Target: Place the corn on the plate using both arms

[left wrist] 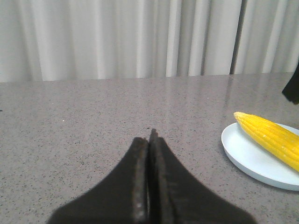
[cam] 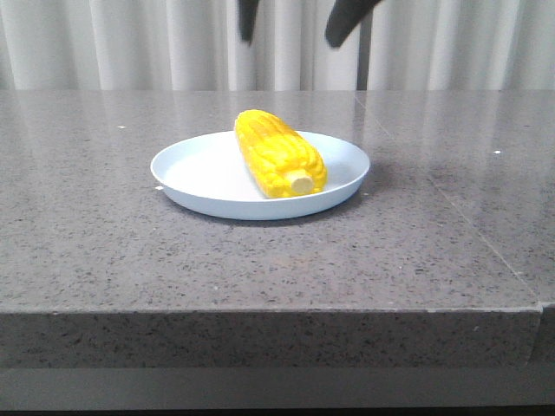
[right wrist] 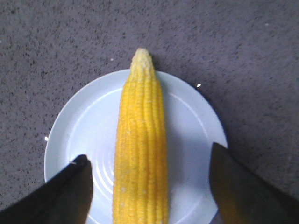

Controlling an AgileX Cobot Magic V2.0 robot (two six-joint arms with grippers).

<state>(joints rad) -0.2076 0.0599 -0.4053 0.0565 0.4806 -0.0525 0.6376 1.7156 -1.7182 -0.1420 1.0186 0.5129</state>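
The yellow corn [cam: 279, 154] lies on the pale blue-white plate [cam: 199, 173] in the middle of the table, its pale stub end toward the front. My right gripper [cam: 295, 22] hangs open above the corn, only its black fingertips [cam: 347, 22] showing at the top edge. In the right wrist view the corn [right wrist: 140, 140] lies lengthwise on the plate [right wrist: 187, 121] between the spread fingers of the right gripper [right wrist: 148, 154], well below them. My left gripper [left wrist: 150, 137] is shut and empty over bare table, left of the plate [left wrist: 247, 156] and corn [left wrist: 271, 137].
The grey speckled stone table [cam: 104, 234] has a front edge close to the camera and a seam at the right [cam: 486, 243]. White curtains [cam: 130, 43] hang behind the table. A black part of the right arm [left wrist: 292, 88] shows in the left wrist view.
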